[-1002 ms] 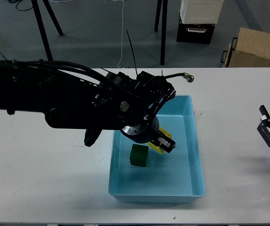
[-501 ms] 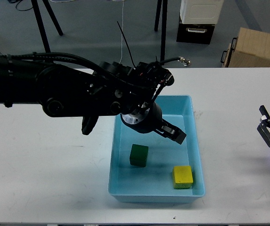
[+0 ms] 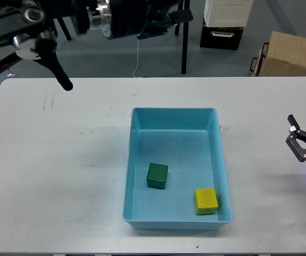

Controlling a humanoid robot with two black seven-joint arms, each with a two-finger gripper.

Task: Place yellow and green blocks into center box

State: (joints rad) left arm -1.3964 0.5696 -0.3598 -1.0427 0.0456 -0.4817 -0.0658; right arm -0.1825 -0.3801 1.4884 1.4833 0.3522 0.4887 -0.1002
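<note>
The light blue box (image 3: 172, 112) stands in the middle of the white table. A dark green block (image 3: 157, 175) lies inside it at the middle left. A yellow block (image 3: 206, 200) lies inside at the front right corner. My left arm runs along the top edge of the view, high above the table. Its far end, the left gripper (image 3: 177, 15), is dark and cut off, so its fingers cannot be told apart. My right gripper (image 3: 296, 140) is open and empty over the table's right edge, well away from the box.
A black part of my left arm (image 3: 62, 79) hangs over the table's back left. Behind the table stand tripod legs (image 3: 185, 48), a white and black case (image 3: 225, 21) and a wooden cabinet (image 3: 289, 53).
My left arm has risen out of the box and swung up to the top left. The yellow block was let go and lies in the box's front right corner. My right gripper shifted slightly up-left.
</note>
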